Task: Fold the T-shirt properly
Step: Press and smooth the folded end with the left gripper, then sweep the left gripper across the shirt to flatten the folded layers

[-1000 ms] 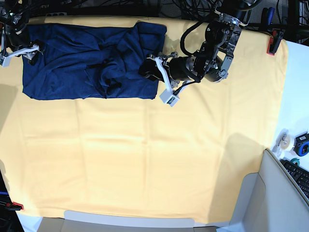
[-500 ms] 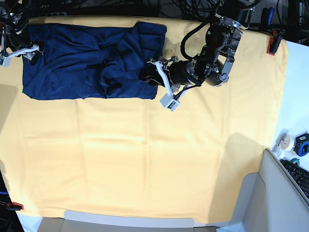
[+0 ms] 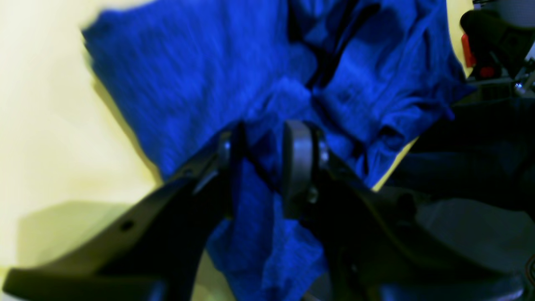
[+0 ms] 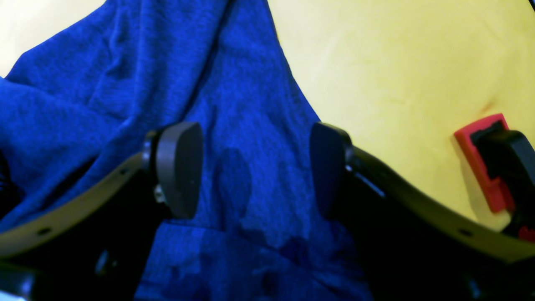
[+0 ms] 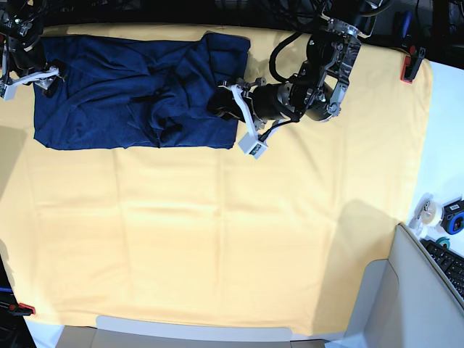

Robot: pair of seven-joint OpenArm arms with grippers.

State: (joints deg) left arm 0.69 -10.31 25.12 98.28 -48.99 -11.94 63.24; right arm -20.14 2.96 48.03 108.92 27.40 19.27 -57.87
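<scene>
Clamps (image 5: 411, 63) (image 5: 22, 309) on tablecloth (image 5: 217, 239), T-shirt (image 5: 109, 94) rumpled.

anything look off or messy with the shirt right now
Yes: the T-shirt lies rumpled at the yellow cloth's far edge, with bunched folds mid-body and its right end doubled over unevenly. No tear shows.

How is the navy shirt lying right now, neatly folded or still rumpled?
Still rumpled. The T-shirt lies bunched into a rough rectangle at the far edge of the yellow table cloth, with creases and overlapping flaps across its middle.
</scene>
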